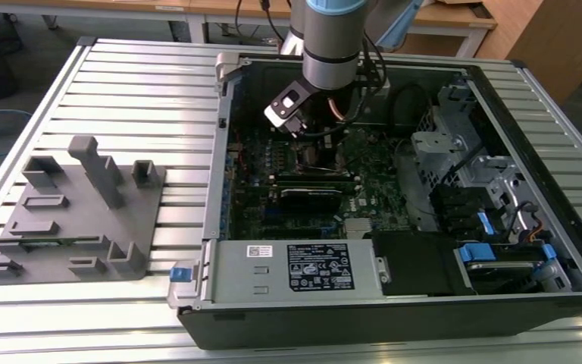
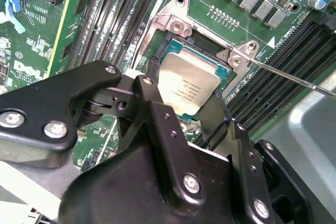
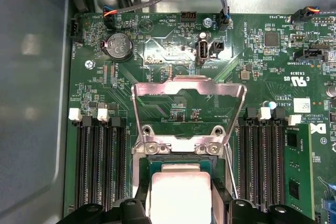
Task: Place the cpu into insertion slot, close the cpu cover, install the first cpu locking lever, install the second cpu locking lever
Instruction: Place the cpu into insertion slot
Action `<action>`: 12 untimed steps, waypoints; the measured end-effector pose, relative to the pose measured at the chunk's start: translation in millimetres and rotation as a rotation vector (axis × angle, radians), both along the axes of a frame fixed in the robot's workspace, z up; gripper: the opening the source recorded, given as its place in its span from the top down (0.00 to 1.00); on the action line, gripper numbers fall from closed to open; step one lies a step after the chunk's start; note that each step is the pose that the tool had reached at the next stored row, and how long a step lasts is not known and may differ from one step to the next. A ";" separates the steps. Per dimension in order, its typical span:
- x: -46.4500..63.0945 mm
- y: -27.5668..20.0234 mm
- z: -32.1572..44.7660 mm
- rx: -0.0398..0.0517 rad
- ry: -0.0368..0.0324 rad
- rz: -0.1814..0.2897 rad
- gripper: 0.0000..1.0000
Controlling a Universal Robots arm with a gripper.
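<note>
An open desktop computer case (image 1: 372,326) lies on a slatted metal counter (image 1: 149,76). A grey moulded fixture (image 1: 79,220) sits on the counter towards the exterior view's left. The robot arm (image 1: 330,45) reaches straight down into the case over the green motherboard (image 1: 372,189).

In both wrist views, the black tool (image 2: 184,95) (image 3: 181,203) has its fingers (image 2: 155,90) closed against two opposite edges of the cpu (image 2: 188,83) (image 3: 181,190). The cpu sits within the insertion slot (image 2: 202,39), though I cannot tell whether it is fully seated.

The cpu is a flat rectangle, slightly longer one way than the other. Its dull silver top, with a thin green rim, faces up, and its edges run parallel to the socket frame.

The first wrist view shows the cpu cover (image 3: 189,83), a thin metal frame with a cut-out middle. It stands raised on its hinge beyond the cpu, with black memory slots (image 3: 100,166) on either side.

The second wrist view shows a thin wire locking lever (image 2: 289,77) angling away from one corner of the socket.
</note>
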State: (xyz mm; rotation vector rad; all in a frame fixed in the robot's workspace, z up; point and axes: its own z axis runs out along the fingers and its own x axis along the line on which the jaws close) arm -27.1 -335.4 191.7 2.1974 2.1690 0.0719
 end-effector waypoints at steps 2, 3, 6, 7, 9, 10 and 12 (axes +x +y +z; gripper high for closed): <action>0.0 -0.1 0.0 0.0002 -0.0001 0.000 0.46; 0.0 -0.6 0.0 0.0000 -0.0001 0.000 0.46; -0.1 -1.6 -0.1 0.0004 0.0001 -0.001 0.46; 0.0 -1.6 -0.2 0.0003 0.0000 -0.001 0.46; 0.0 -1.7 -0.2 0.0000 0.0000 -0.001 0.46; 0.0 -1.8 -0.3 -0.0001 0.0000 -0.001 0.46; 0.0 -1.8 -0.4 -0.0001 0.0000 -0.001 0.46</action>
